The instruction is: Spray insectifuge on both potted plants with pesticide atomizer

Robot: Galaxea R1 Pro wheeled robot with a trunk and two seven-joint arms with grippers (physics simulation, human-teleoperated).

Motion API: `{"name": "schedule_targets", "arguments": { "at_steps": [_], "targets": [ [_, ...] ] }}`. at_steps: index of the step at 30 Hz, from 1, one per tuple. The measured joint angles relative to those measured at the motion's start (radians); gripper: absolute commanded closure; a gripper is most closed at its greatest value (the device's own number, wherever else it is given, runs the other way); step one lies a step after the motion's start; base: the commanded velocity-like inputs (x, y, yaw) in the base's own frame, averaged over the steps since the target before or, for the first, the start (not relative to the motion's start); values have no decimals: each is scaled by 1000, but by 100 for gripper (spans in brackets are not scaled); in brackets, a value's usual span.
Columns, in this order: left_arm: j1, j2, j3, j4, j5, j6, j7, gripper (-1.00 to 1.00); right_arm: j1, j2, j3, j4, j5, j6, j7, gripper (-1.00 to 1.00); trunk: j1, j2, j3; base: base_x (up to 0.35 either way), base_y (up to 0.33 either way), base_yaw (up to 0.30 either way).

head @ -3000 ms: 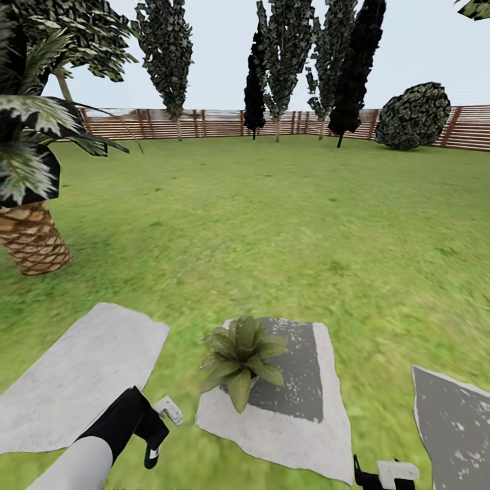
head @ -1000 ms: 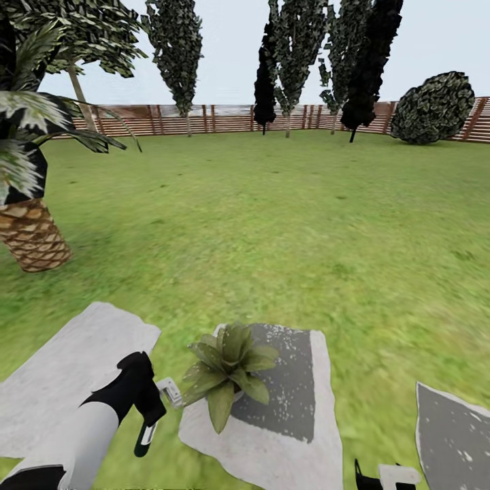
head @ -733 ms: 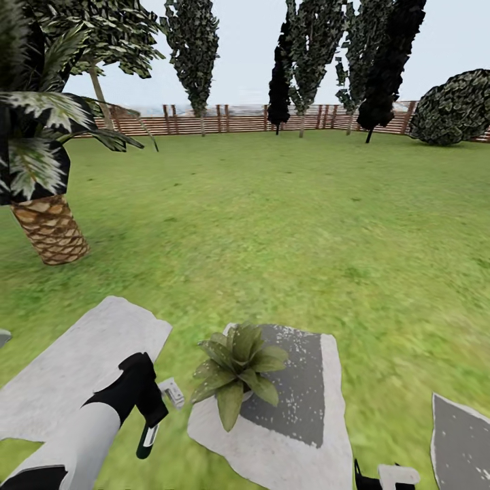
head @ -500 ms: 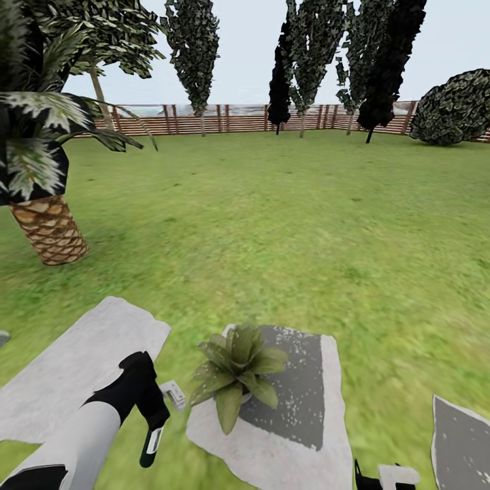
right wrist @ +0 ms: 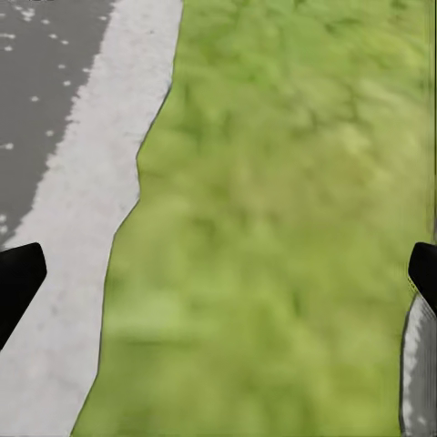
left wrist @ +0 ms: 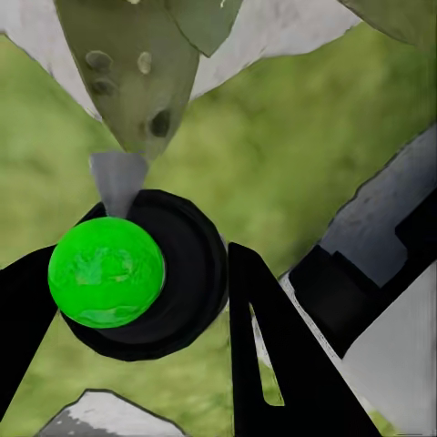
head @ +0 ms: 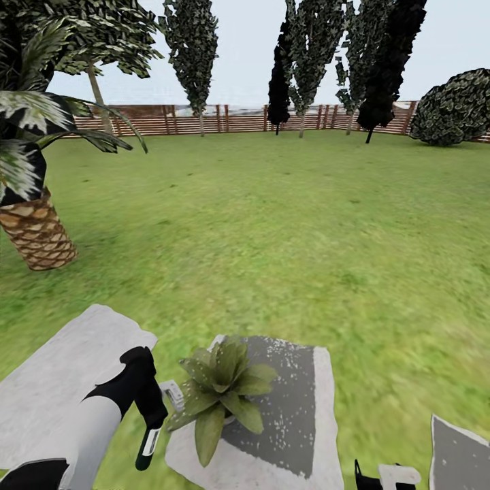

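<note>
Green lawn [head: 286,224] carries grey stepping stones [head: 68,381]; potted plant [head: 218,391] sits on middle stone.

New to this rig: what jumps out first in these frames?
The potted plant, a low green rosette on a grey stepping stone near the bottom of the head view. Just beside it, the left gripper holds the pesticide atomizer, its green head by the leaves. At the left edge stands a scaly-trunked palm.

Grey stepping stone [head: 299,435]: rough, speckled, matt. Brown slatted fence [head: 231,119]: wood. Scaly tan palm trunk [head: 37,235]: coarse. Dark sprayer bottle [left wrist: 155,273]: smooth plastic with a glossy bright green cap [left wrist: 105,271]. Broad-leaved green potted plant [head: 218,391]: matt leaves.
</note>
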Motion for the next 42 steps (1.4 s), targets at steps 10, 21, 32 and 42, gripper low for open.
{"name": "schedule_targets", "arguments": {
  "at_steps": [10,21,32,42],
  "targets": [
    [-2,-1,0,0,-2,0,-7,100,0,0,0,0,0,0,0,-100,0,0,0,1,-17,214],
    [-2,-5,1,0,1,0,-6,100,0,0,-1,0,0,0,0,-100,0,0,0,0,-142,131],
    [-2,-5,1,0,0,0,-7,100,0,-1,-1,0,0,0,0,-100,0,0,0,-71,-169,1],
    [-2,-6,1,0,0,0,-7,100,0,1,0,0,0,0,0,-100,0,0,0,-1,-21,126]
  ]
}}
